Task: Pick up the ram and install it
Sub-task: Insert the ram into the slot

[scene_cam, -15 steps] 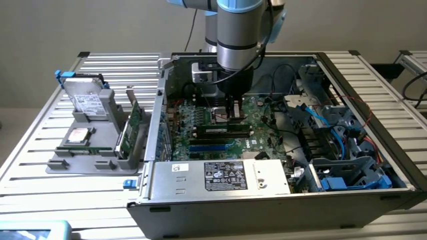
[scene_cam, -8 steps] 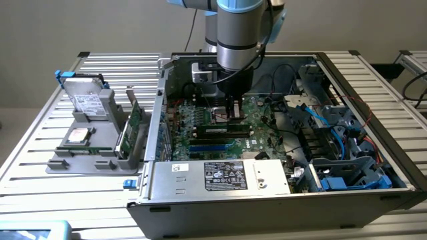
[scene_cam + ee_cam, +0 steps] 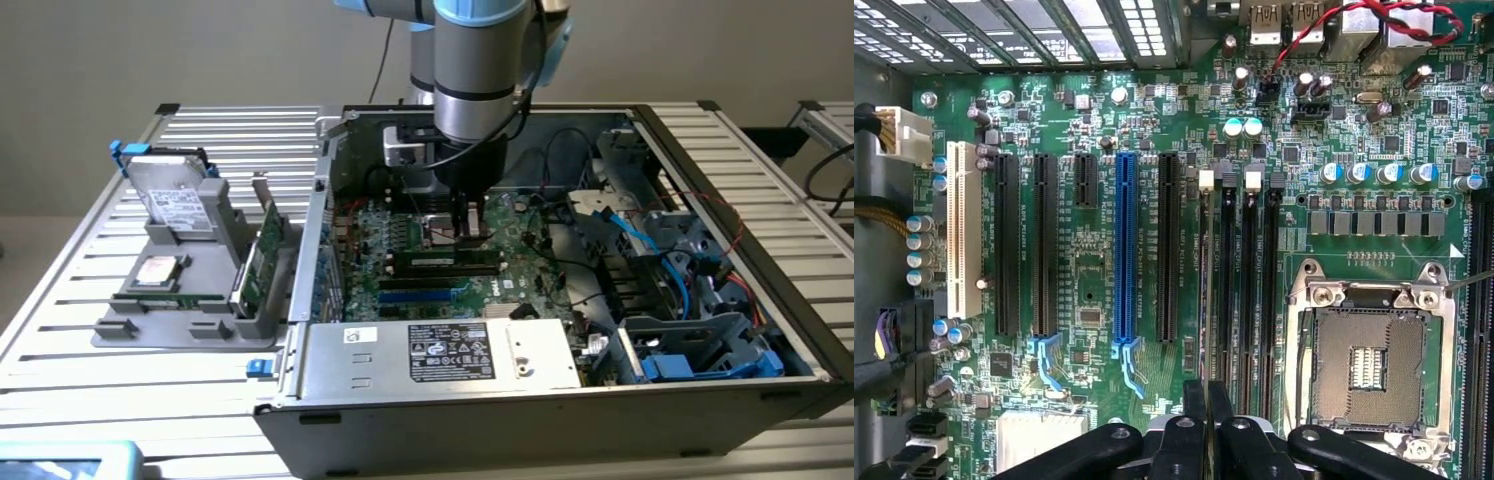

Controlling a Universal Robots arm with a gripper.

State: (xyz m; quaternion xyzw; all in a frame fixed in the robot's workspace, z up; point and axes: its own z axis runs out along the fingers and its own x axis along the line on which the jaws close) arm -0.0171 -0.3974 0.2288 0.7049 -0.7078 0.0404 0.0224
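**Ram pinched over memory slot, arm deep in case**

Gripper (image 3: 465, 232) sits centre-frame in the ext. view. The arm stands vertical inside the open case (image 3: 534, 425), just above the motherboard (image 3: 400, 240). A straight-down pose makes sense: the slots face up, so the stick must go in edge-first w/ no tilt.

In the wrist view the fingers (image 3: 1192, 410) are clenched almost together, and a thin pale edge runs out from between them. I read that as the ram (image 3: 1206, 300), seen edge-on and pinched across its flat faces. That grip probably lets a push spread evenly to both ends. The ram lies along the memory slot nearest the blue slot (image 3: 1124, 250). The other memory slots (image 3: 1249, 280) sit between it and the CPU socket (image 3: 1369, 350). Can't tell if it's seated or only resting on the slot.

At the ext. view's left, outside the case, is a tray (image 3: 147, 335). It holds a hard drive (image 3: 174, 200) at upper left and an expansion card (image 3: 271, 240) on edge near the case wall. Both stand upright, presumably so the fingers can take them from above. The power supply (image 3: 441, 350) is at lower centre, apart from the arm.
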